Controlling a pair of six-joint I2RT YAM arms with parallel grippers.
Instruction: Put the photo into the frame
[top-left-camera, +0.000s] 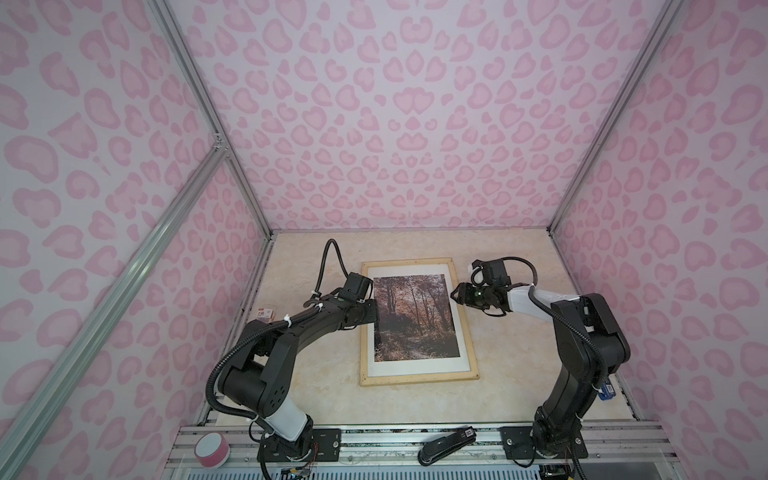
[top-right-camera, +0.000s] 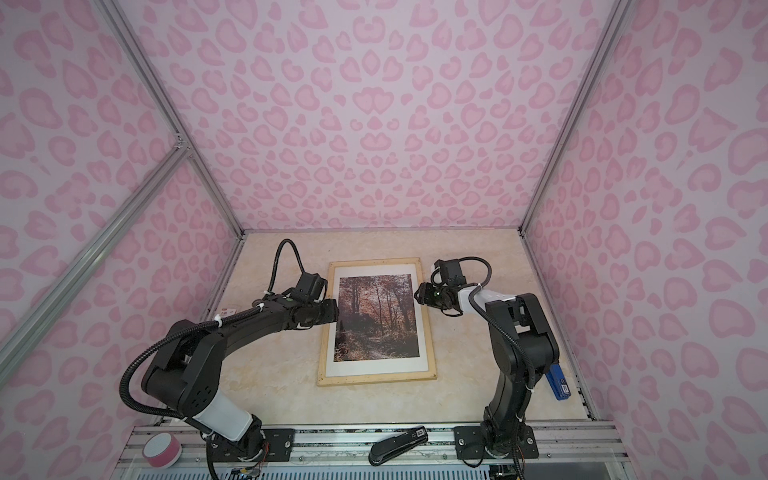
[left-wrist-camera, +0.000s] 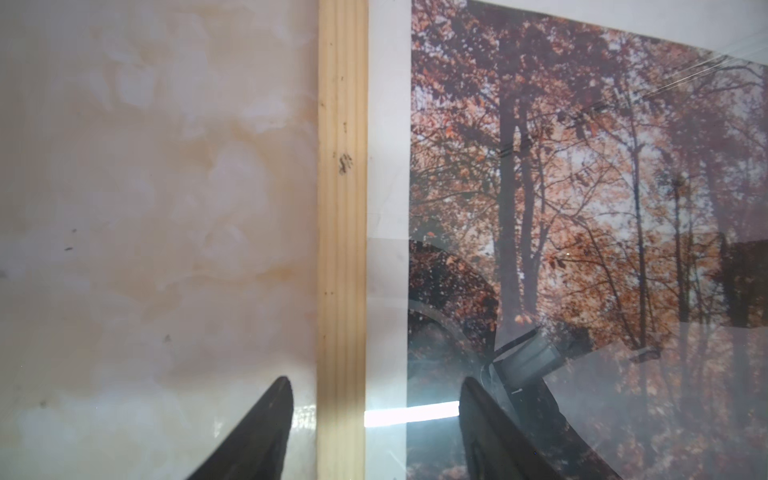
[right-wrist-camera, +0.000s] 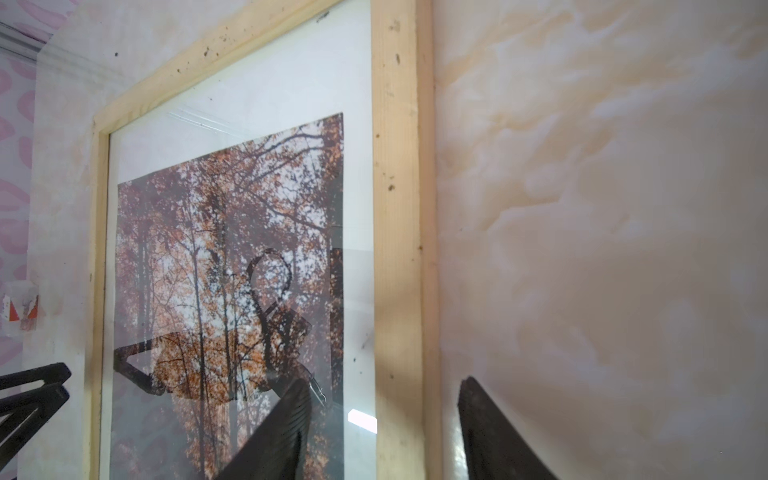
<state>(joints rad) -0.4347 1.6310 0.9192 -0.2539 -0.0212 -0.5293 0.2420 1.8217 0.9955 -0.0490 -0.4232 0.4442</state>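
The frame (top-left-camera: 419, 380) of pale wood lies flat on the marble table in both top views. The photo (top-left-camera: 413, 318), an autumn forest print, sits inside it within a white border and shows reflections. My left gripper (top-left-camera: 376, 311) hovers over the frame's left strip (left-wrist-camera: 343, 208), open. One finger is over the table and the other over the photo (left-wrist-camera: 582, 208), and neither touches. My right gripper (top-left-camera: 454, 294) is open over the right strip (right-wrist-camera: 397, 208), straddling it with gaps on both sides. The same layout appears with frame (top-right-camera: 376, 381) and photo (top-right-camera: 376, 318).
A small orange-and-white card (top-left-camera: 266, 312) lies at the table's left edge. A pink round tin (top-left-camera: 212, 451) and a black stapler (top-left-camera: 446, 445) rest on the front rail. A blue object (top-left-camera: 607, 390) sits behind the right arm. Pink patterned walls close in three sides.
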